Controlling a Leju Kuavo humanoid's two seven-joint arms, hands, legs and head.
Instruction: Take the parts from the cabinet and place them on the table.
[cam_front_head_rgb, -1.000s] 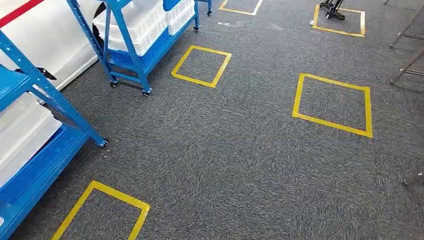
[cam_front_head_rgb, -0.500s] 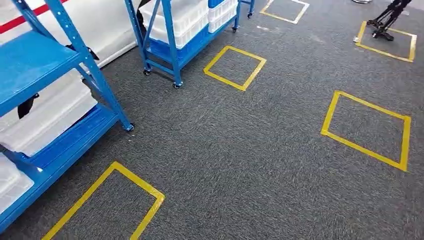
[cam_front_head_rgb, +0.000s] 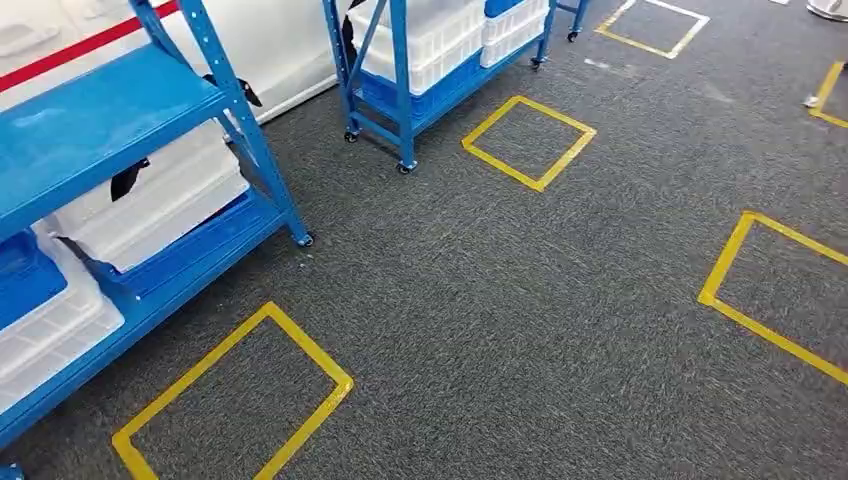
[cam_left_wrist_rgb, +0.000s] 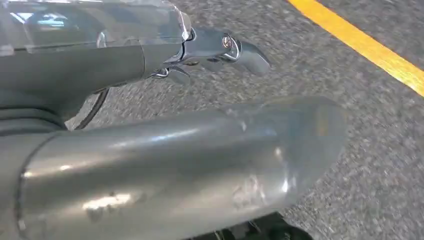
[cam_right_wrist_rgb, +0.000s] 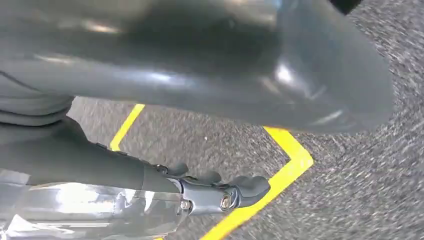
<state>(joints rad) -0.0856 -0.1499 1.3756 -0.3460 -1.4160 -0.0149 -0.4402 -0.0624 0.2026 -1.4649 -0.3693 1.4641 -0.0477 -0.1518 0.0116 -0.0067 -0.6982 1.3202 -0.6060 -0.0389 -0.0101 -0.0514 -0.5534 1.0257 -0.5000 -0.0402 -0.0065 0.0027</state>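
Two blue shelving racks on the left, the near rack (cam_front_head_rgb: 110, 110) holding white bins (cam_front_head_rgb: 150, 205) where the parts presumably sit; none can be made out. Approach step, nothing picked. Left hand (cam_left_wrist_rgb: 200, 50) and right hand (cam_right_wrist_rgb: 210, 192) hang over grey carpet (cam_front_head_rgb: 520, 300), fingers loosely extended, holding nothing. Next: face the rack, minding its corner post (cam_front_head_rgb: 255, 140); open floor lies right.

Left hand (cam_left_wrist_rgb: 210, 100) empty (fingers apart), grey carpet (cam_left_wrist_rgb: 320, 65), yellow tape line (cam_left_wrist_rgb: 370, 50)
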